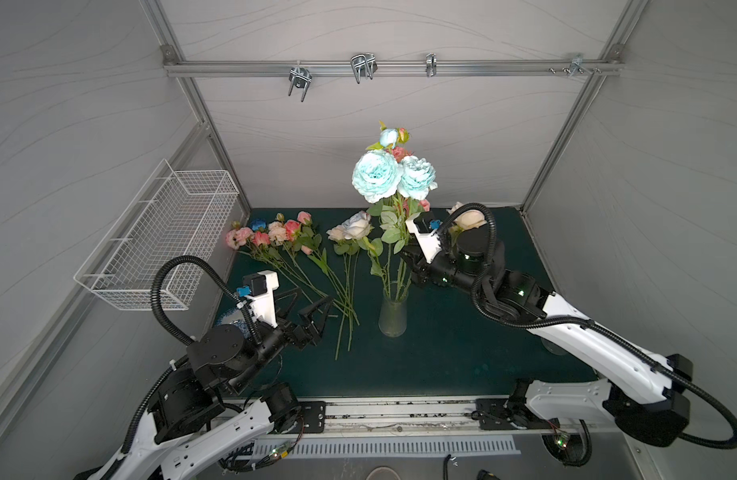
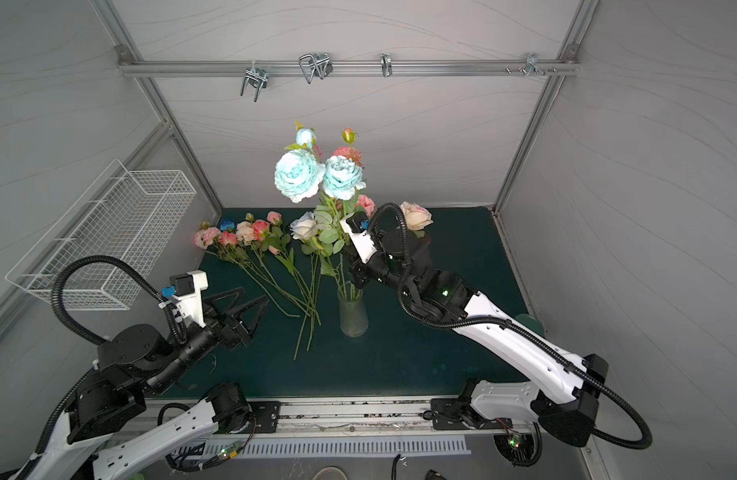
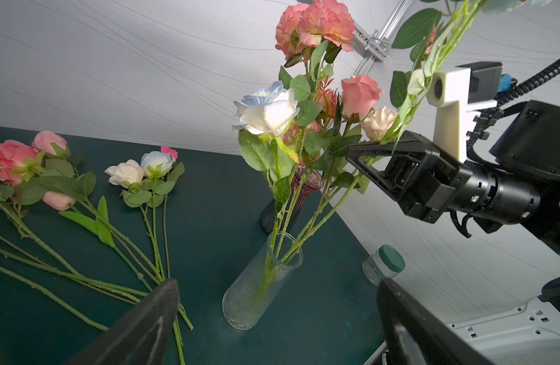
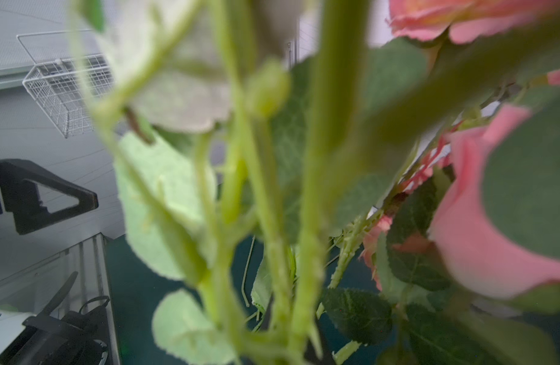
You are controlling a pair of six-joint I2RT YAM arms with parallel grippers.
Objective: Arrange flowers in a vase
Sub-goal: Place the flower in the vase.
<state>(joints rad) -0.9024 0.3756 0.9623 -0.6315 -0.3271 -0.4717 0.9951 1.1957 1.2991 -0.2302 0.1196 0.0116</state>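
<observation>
Vase (image 1: 393,316), clear ribbed glass, stands upright mid-tabletop (image 1: 462,361) on dark green mat. Flowers in the vase (image 1: 377,176): pale blue peony blooms tallest, pink + white roses lower, in both top views. R gripper (image 3: 356,155) reaches in from the vase's right, above its rim. Its fingers (image 3: 383,146) are clenched on one green stem (image 3: 438,55) whose lower end sits inside the vase. L gripper (image 1: 315,296) hovers low to the vase's left, fingers (image 3: 152,316) spread wide, grasping nothing.

Loose flowers (image 1: 275,237) lie flat on the far-left part of the mat, incl. a deep blue rose (image 1: 258,225). Stems fan toward the near side, cut ends just beside the L fingers and near the vase base, apart from it.

Bare mat btwn vase and front rail (image 1: 400,411), also on the R side under the R arm. Jar w/ green lid (image 3: 383,265) sits at the R edge. Wire basket (image 1: 163,241) hangs on the L wall. Grey panel walls, alu frame, hook rail (image 1: 391,66) across the back.
</observation>
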